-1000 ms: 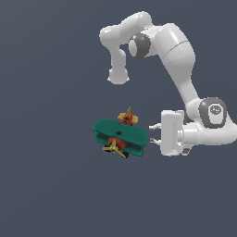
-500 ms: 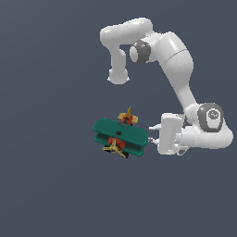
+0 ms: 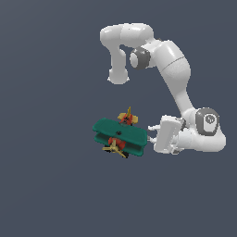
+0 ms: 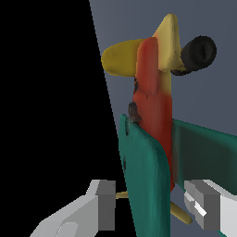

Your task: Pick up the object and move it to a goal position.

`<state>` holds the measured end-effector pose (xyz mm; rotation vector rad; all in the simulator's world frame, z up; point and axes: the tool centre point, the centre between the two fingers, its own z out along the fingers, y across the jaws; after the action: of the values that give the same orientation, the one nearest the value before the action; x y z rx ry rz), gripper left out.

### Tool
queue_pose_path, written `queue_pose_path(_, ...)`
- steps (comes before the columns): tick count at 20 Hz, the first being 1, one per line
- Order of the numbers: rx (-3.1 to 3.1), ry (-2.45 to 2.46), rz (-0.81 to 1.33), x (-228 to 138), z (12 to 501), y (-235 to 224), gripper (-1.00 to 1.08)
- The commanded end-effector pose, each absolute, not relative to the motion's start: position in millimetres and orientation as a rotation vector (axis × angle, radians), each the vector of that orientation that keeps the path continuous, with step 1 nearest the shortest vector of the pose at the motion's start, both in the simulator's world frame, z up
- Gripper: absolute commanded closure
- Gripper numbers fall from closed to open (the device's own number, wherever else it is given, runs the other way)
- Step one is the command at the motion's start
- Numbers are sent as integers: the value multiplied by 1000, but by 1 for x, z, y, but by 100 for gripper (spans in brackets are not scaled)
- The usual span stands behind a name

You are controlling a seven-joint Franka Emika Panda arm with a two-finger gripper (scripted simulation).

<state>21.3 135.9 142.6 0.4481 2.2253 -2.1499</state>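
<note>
arm (image 3: 178, 88) folds down from its base near the top of the exterior view, wrist low at the exterior view's right, gripper (image 3: 151, 134) pointing sideways toward the exterior view's left.

plane (image 3: 120, 134) sits on the grey floor (image 3: 46, 176), just beside the gripper on the exterior view's left. in that view: two teal wings (image 3: 121, 126) stacked close together, red body (image 3: 116, 142) between them, yellow propeller (image 3: 114, 149) at the near lower end, yellow tail (image 3: 128, 115) at the far upper end.

wrist view: plane (image 4: 152, 139) fills the frame. red body (image 4: 152, 106) runs away from the camera, yellow tail (image 4: 139, 51) at the far end, a black wheel (image 4: 199, 52) beside the tail. teal wing (image 4: 143, 180) edge-on between the two fingers (image 4: 107, 203), second wing (image 4: 203, 155) behind it. thin yellow propeller blade (image 4: 178, 213) showing low near the wing.

gripper (image 4: 155, 206) is spread wide — one grey pad on each side of the near wing, visible gap on both sides, no contact seen. so released, not grasping anything.

wing tip sits between the fingers in the wrist view; in the exterior view the fingertips reach up to the wing's end but i can't tell how deep the overlap is.

plane not lifted — resting on the floor.
</note>
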Motion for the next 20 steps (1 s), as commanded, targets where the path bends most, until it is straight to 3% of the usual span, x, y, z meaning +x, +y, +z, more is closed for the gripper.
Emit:
queue_pose_path(1, 433, 2227, -2189, 18, 140, 135, -20)
queue_pose_path(20, 396, 2232, -2302, 8, 132, 130, -20)
